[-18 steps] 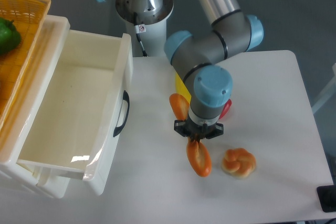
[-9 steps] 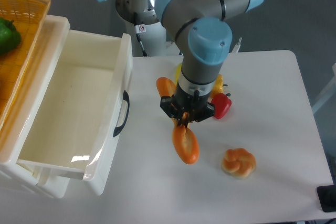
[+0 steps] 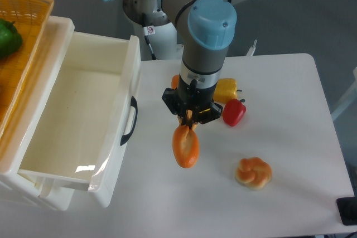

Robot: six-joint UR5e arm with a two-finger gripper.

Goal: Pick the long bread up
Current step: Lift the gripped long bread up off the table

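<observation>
Pincer (image 3: 189, 120) clenched on the long bread (image 3: 186, 145), loaf hanging clear above the worktop (image 3: 290, 110), so pickup looks essentially done; only securing remains.

Obstacles: white plastic open drawer (image 3: 78, 121) at left; yellow pepper (image 3: 226, 88) and red pepper (image 3: 233, 113) just right of gripper (image 3: 189, 120); knotted golden bun (image 3: 254, 172) front-right. Bare white table (image 3: 295, 121) at right.

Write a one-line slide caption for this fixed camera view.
Gripper holds the long bread above the table, beside an open drawer.
</observation>
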